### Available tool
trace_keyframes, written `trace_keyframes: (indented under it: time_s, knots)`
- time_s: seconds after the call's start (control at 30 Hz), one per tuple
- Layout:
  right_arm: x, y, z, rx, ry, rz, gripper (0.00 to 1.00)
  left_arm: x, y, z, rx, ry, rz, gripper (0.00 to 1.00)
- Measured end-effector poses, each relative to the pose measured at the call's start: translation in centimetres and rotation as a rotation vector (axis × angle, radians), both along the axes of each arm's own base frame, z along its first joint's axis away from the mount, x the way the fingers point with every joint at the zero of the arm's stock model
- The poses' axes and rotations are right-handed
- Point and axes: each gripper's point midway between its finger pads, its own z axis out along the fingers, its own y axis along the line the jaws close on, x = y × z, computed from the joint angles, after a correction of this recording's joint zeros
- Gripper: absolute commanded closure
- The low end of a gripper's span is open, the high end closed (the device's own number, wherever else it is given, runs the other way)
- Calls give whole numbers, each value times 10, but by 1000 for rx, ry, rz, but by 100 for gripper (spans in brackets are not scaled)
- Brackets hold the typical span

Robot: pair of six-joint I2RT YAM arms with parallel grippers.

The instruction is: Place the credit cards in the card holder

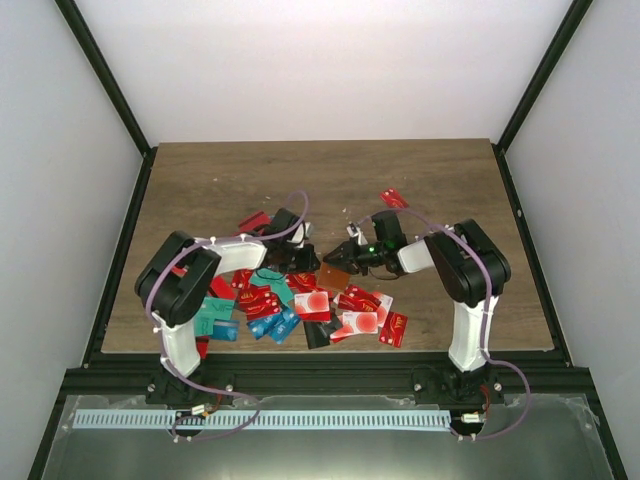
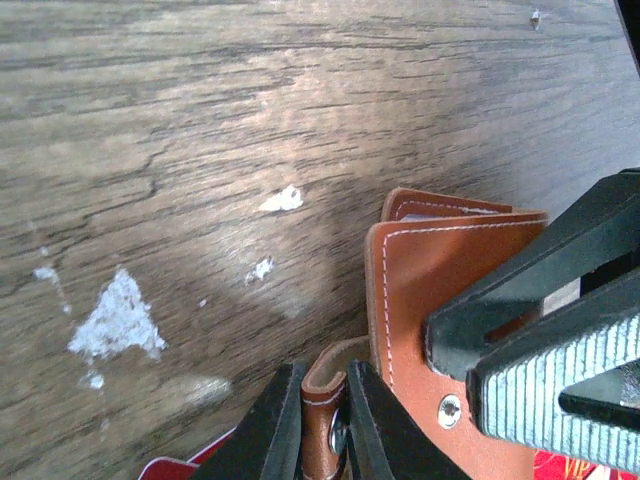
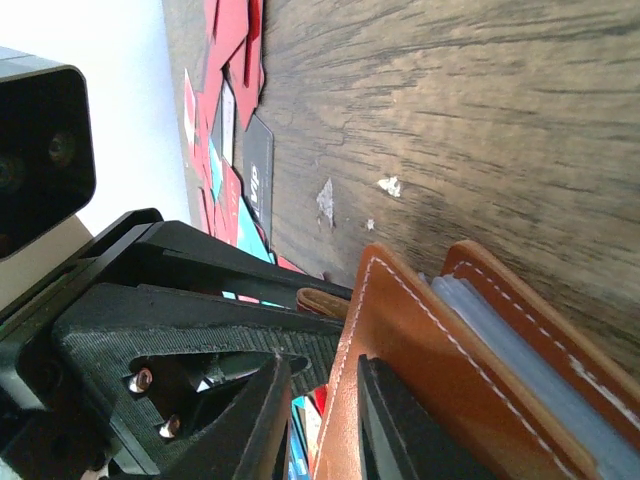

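Card holder [image 2: 430, 280] gripped from both sides: left gripper [image 2: 325, 405] clamps its strap, right gripper [image 3: 322, 400] pinches a flap; credit cards [image 1: 300, 305] scattered on the table [image 1: 300, 180] nearby.

A robotics lab test cell, not a home or a shop; the wood-grain table [image 1: 330, 180] is boxed in by plain white panels [image 1: 330, 70] behind it and at both its sides, held in black metal framing [image 1: 108, 85] that climbs from its corners; along its near edge a black rail [image 1: 320, 372] carries two bolted machines, the left arm [image 1: 185, 285] and the right arm [image 1: 468, 268], each trailing a purple cable [image 1: 519, 385]; in front of that edge lies a slotted white cable duct [image 1: 260, 419] on a metal sheet [image 1: 330, 450]; on the table's near half sits a loose heap of credit cards [image 1: 300, 300]; its surface shows pale chipped scuffs [image 2: 115, 320].
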Motion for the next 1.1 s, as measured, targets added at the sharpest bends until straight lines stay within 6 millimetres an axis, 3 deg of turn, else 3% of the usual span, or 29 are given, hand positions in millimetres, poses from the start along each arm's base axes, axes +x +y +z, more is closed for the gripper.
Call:
trace_keyframes:
  time_s: [0.27,0.53,0.73,0.97,1.1]
  knots:
    - [1,-1,-4,-24,-59,15,80,-7,6,5,-42,11,18,76]
    - [7,-4,-3,-74,-121,6,80,-9,5,36,-101,-50,13,57]
    - [12,-4,-3,-94,-141,5,80,-17,10,55,-101,-121,10,53]
    - [14,-6,-1,-109,-159,-2,80,-26,6,45,-60,-138,-15,52]
    - [14,-6,0,-110,-160,-3,80,-30,0,28,-37,-118,-32,58]
